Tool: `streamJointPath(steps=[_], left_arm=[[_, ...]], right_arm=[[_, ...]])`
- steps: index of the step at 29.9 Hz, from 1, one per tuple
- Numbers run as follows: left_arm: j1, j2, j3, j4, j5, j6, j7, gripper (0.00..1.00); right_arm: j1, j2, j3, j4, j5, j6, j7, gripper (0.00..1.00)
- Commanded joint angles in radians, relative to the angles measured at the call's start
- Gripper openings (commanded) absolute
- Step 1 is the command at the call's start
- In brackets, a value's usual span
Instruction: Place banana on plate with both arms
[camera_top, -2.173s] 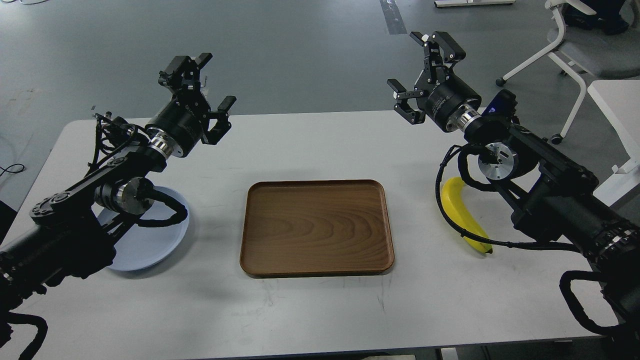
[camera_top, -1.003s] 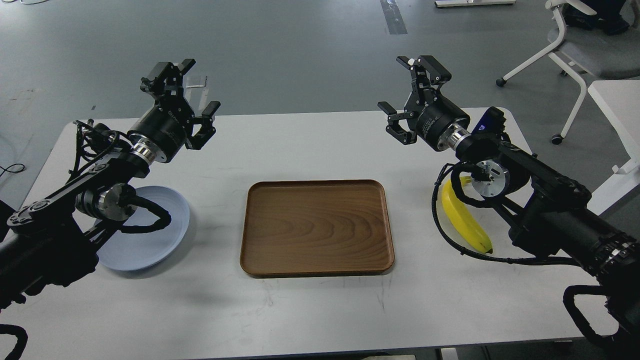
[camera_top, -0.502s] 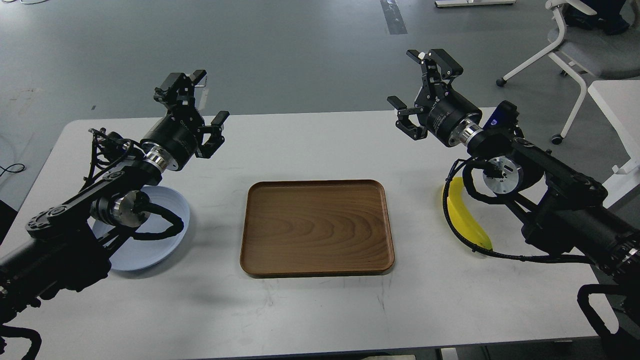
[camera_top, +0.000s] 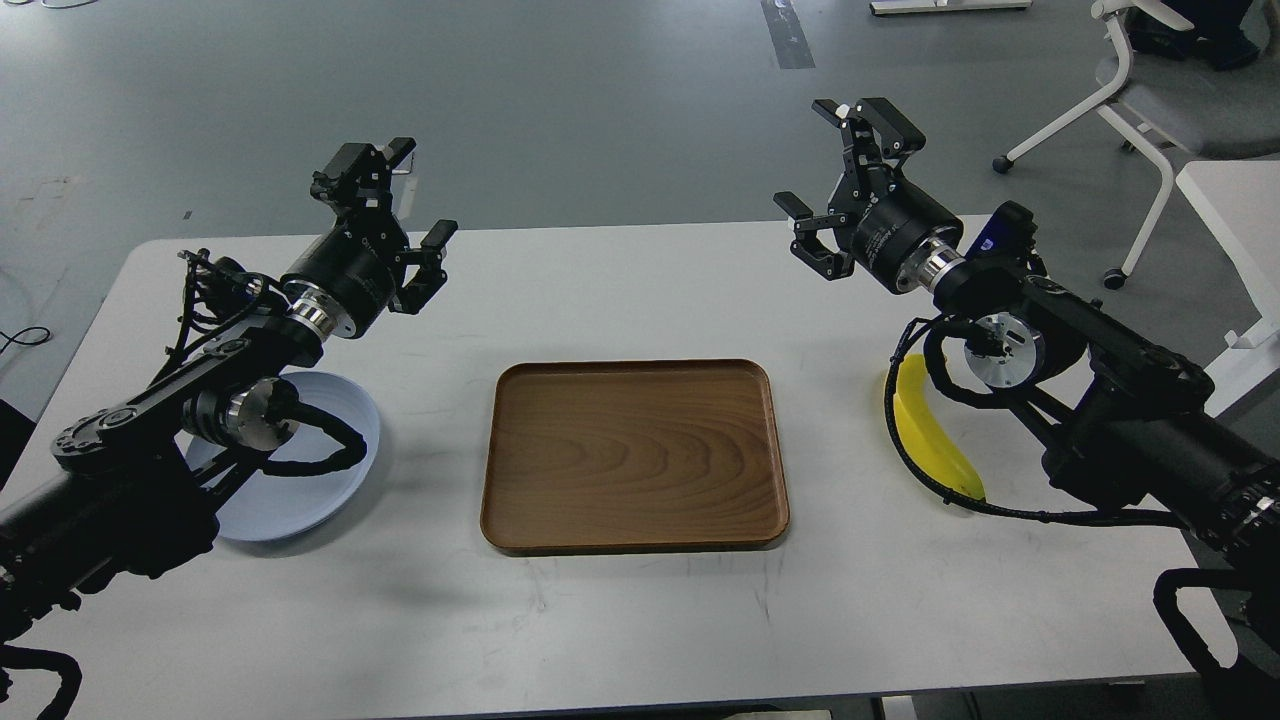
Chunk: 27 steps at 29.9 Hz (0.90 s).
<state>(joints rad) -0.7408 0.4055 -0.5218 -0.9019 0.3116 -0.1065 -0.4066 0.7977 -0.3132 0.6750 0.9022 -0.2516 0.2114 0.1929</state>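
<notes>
A flat brown wooden tray (camera_top: 634, 455) with round corners is being seen in the middle of the white tabletop (camera_top: 620, 290). The long yellow banana (camera_top: 925, 430) is lying right of the tray, partly covered by the right arm's black cable. The round pale blue plate (camera_top: 330, 470) is lying on the left, partly hidden under the left arm. The left gripper (camera_top: 395, 205) and the right gripper (camera_top: 838, 170) are being held up, fingers spread, holding nothing.

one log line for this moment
left gripper open, empty | right gripper open, empty | banana on table | plate empty
</notes>
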Motion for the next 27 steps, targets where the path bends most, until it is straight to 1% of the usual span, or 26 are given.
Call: streamJointPath(steps=[1,2,3,4,5,6,7,9,11,15,17,19,22,25,27], left_arm=[[-0.008,-0.001,0.006,0.021,0.261,0.187,-0.018,0.98],[-0.009,0.001,0.025,0.015,0.425,0.270,-0.018,0.98],[-0.009,0.010,0.057,0.005,0.586,0.331,-0.017,0.98],[-0.008,0.019,0.074,-0.006,0.660,0.355,-0.017,0.98],[-0.003,0.068,0.101,-0.026,0.776,0.388,-0.014,0.98],[0.001,0.093,0.117,-0.028,0.825,0.398,-0.009,0.98],[0.004,0.114,0.135,-0.028,0.860,0.399,-0.009,0.98],[0.000,0.171,0.222,-0.028,0.919,0.404,-0.012,0.98],[-0.003,0.258,0.290,-0.029,0.916,0.410,-0.020,0.98],[0.014,0.366,0.301,-0.035,0.894,0.398,-0.018,0.98],[0.090,0.423,0.302,-0.020,0.882,0.398,-0.018,0.98],[0.135,0.450,0.302,-0.017,0.883,0.398,-0.021,0.98],[0.167,0.496,0.304,-0.014,0.883,0.398,-0.024,0.98],[0.245,0.496,0.302,0.023,0.882,0.409,-0.023,0.98],[0.261,0.493,0.302,0.032,0.882,0.412,-0.021,0.98]], right_arm=[[0.000,-0.007,-0.002,0.000,-0.001,-0.001,0.002,1.00],[0.000,-0.009,-0.002,0.000,-0.001,-0.003,0.003,1.00],[-0.002,-0.009,-0.002,0.000,-0.003,-0.004,0.003,1.00],[-0.002,-0.010,-0.002,0.000,-0.003,-0.004,0.003,1.00],[-0.003,-0.015,0.000,0.000,-0.003,-0.004,0.003,1.00],[-0.003,-0.018,-0.002,0.000,-0.002,-0.004,0.003,1.00],[-0.003,-0.020,0.000,0.000,-0.001,-0.004,0.003,1.00],[-0.008,-0.029,0.000,0.001,-0.001,-0.009,0.003,1.00],[-0.011,-0.040,0.000,0.007,0.000,-0.009,0.003,1.00],[-0.018,-0.050,0.000,0.023,0.000,-0.009,0.003,1.00],[-0.023,-0.050,0.002,0.029,0.000,-0.017,0.002,1.00],[-0.028,-0.050,0.002,0.029,0.000,-0.024,0.002,1.00],[-0.032,-0.050,0.002,0.030,0.000,-0.026,0.002,1.00],[-0.032,-0.050,0.002,0.030,0.000,-0.026,0.002,1.00],[-0.032,-0.050,0.002,0.030,0.000,-0.027,0.002,1.00]])
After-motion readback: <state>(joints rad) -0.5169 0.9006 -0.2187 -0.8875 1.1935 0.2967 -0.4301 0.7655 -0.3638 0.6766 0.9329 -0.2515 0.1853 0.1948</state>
